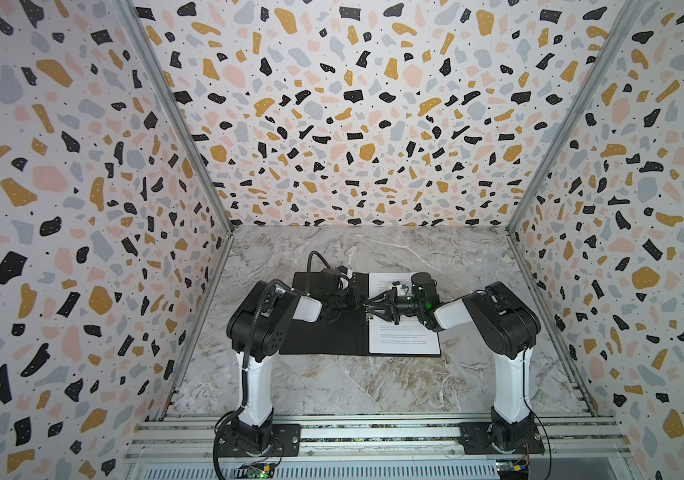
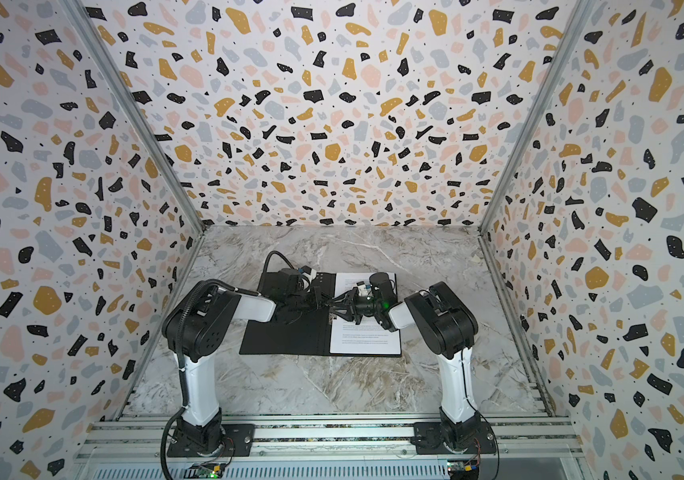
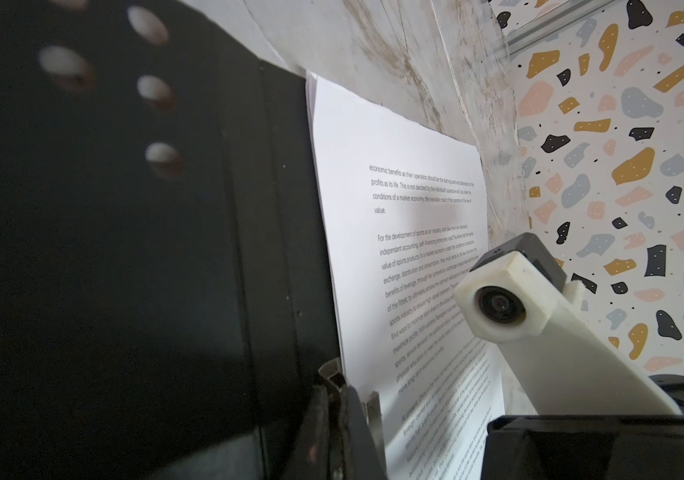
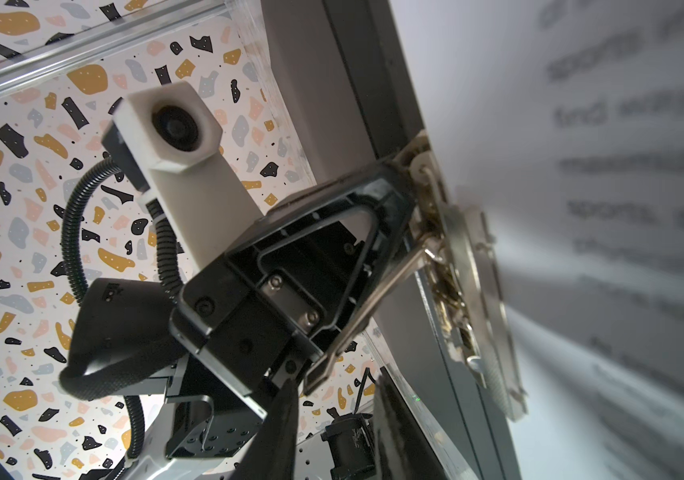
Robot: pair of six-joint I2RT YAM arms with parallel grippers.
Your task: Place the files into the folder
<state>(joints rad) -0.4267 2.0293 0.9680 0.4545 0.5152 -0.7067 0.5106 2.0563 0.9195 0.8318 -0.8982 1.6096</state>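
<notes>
The folder lies open on the marble table, black inside up. The files lie as a white printed stack on its right half, also seen in the left wrist view. Both grippers meet at the metal spine clip. My left gripper is shut, its tips against the clip's end. The clip's lever stands raised off the spine. My right gripper is open just below the lever's free end, nothing between its fingers.
Terrazzo-patterned walls enclose the table on three sides. Both arm bases stand on the aluminium rail at the front edge. Bare marble lies between the folder and the rail, and more behind the folder.
</notes>
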